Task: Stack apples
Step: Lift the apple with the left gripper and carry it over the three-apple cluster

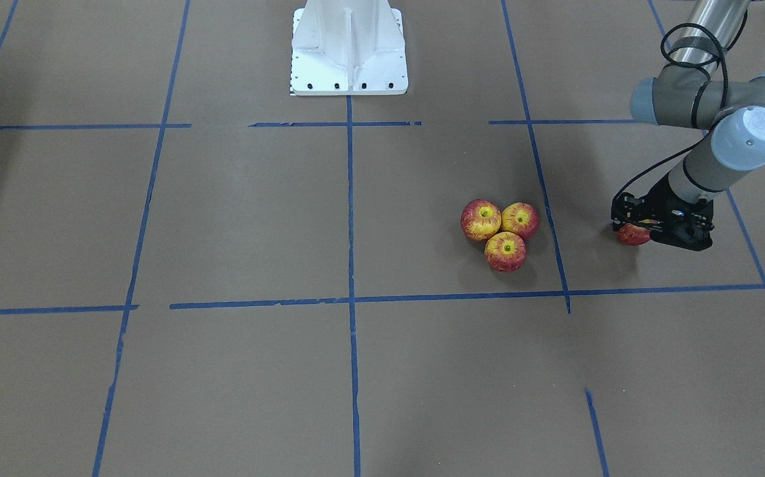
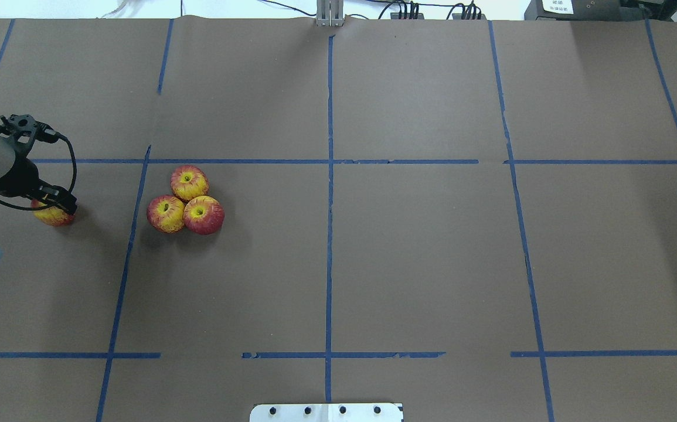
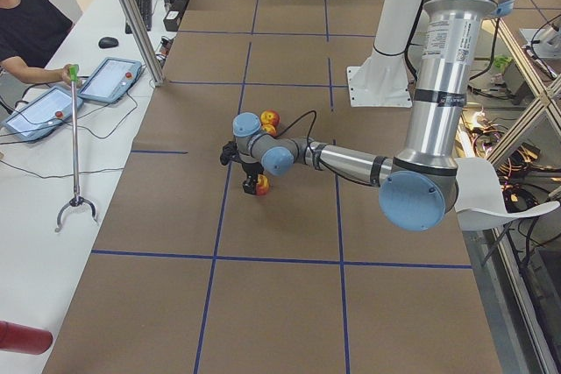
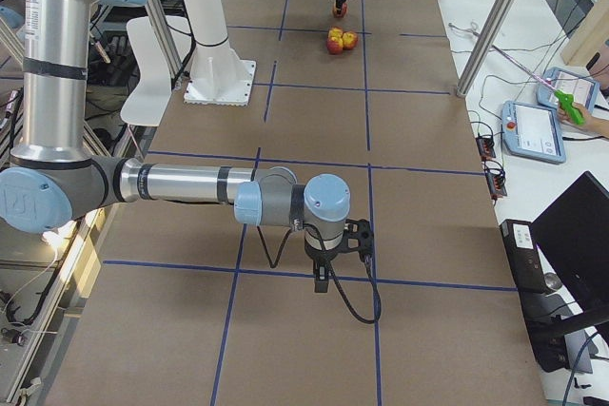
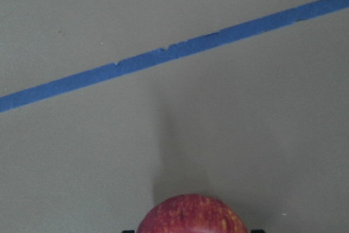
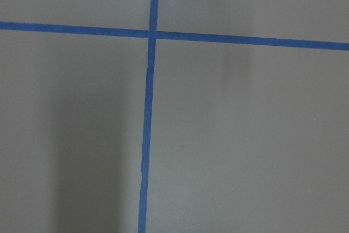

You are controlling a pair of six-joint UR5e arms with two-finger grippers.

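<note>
Left tool [image 1: 640, 229] we see clamped on one apple [image 1: 630, 236], low over the table [image 1: 223, 218]. Across a blue tape line [image 1: 544, 199], three other apples [image 1: 505, 235] sit touching in a cluster. Our right tool [image 4: 328, 276] hangs well apart; whether it is open or shut we cannot tell.

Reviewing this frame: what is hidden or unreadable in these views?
Left gripper grip on the small red-yellow apple: its black body covers the fingertips in overhead and front views; the wrist view's bottom edge cuts them off.
Right gripper: open or shut unreadable, seen only small in the exterior right view.
</note>
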